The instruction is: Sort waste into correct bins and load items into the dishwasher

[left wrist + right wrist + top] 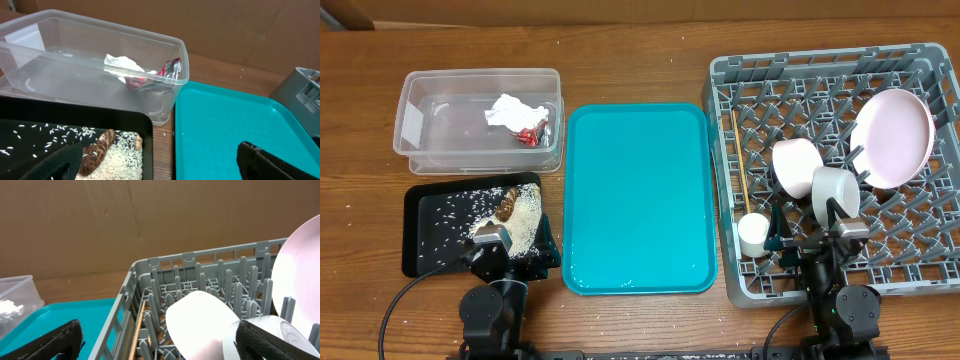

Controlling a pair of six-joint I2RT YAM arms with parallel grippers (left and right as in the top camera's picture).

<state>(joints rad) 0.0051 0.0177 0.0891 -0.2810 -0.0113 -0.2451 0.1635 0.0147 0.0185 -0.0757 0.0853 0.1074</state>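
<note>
Since the crumpled tissue (pixel 506 108) and red wrapper (pixel 530 135) lie in the clear tub (pixel 420 150), behind and left of the teal tray (pixel 635 200), and the rice (pixel 525 215) covers the black tray (pixel 420 250) directly left of it, sorting looks finished. The left gripper (pixel 159 150) hangs at the black tray's corner nearest the teal tray, fingers spread and empty. Right of the teal tray, the dish rack (pixel 720 150) holds the chopsticks (pixel 740 160), lying front-to-back, the bowl (pixel 796 165), cups (pixel 835 192) and the plate (pixel 895 135). The right gripper (pixel 159 327), fingers also spread and empty, is the nearer arm there.
</note>
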